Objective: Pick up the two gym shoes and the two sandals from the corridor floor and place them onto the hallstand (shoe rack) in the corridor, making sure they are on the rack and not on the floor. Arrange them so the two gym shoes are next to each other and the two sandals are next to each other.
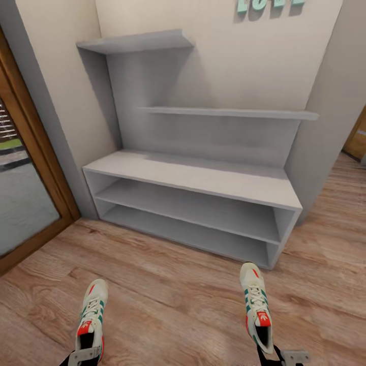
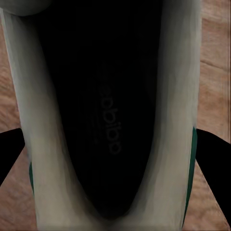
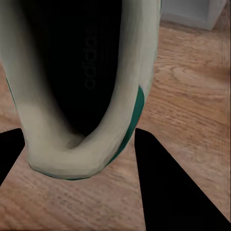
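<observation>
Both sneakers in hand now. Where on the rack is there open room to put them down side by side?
Bench top is bare end to end between the left wall and the right side panel; likely the easiest drop. Both open shelves below are bare too, but low. Left gym shoe and right gym shoe hang over the floor before it.

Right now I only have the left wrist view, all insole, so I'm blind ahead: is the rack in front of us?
Observer: Yes, the rack stands straight ahead across the floor.
Operator: What's the right gripper doing?
Observer: The right gripper holds the right shoe by its heel, toe toward the rack.
Operator: Which shoe is closer to it?
Observer: The right shoe; the left shoe, in the left gripper, sits farther back.
</observation>
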Motion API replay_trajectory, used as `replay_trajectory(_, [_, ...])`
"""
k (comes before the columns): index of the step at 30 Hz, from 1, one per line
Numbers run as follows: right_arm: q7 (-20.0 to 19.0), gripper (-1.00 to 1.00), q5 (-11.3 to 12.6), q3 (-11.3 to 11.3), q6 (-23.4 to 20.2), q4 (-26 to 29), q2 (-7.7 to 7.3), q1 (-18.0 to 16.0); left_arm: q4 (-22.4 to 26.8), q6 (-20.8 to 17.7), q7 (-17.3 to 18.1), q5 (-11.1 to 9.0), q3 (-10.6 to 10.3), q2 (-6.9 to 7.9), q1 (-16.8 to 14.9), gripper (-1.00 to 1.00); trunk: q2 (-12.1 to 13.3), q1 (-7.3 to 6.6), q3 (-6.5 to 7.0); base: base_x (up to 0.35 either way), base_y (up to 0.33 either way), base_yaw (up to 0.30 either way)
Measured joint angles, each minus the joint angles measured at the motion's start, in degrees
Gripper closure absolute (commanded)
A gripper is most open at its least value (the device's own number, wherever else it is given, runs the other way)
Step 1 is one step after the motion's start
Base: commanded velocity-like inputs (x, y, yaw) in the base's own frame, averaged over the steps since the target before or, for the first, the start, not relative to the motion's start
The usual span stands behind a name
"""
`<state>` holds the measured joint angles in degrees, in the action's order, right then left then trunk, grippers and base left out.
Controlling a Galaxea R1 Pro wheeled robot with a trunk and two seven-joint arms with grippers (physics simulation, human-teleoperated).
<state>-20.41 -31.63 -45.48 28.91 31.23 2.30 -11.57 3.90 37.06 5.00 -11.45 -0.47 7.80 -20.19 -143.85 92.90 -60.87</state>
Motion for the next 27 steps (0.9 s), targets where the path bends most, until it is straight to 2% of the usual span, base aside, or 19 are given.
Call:
replay_trajectory(13, [0.0,1.0,0.0,-0.01,0.0,-0.01,0.0,0.0,0.0,0.01,-0.02,0.03,-0.06,0.01,0.0,1.0,0.0,0.0,0.0,0.0,0.017,-0.268])
replay_trajectory(27, [0.01,1.0,0.05,-0.01,0.0,-0.03,-0.01,0.0,0.08,0.03,-0.02,0.02,-0.03,0.02,0.0,1.0,0.0,-0.01,0.0,0.036,0.273,-0.268])
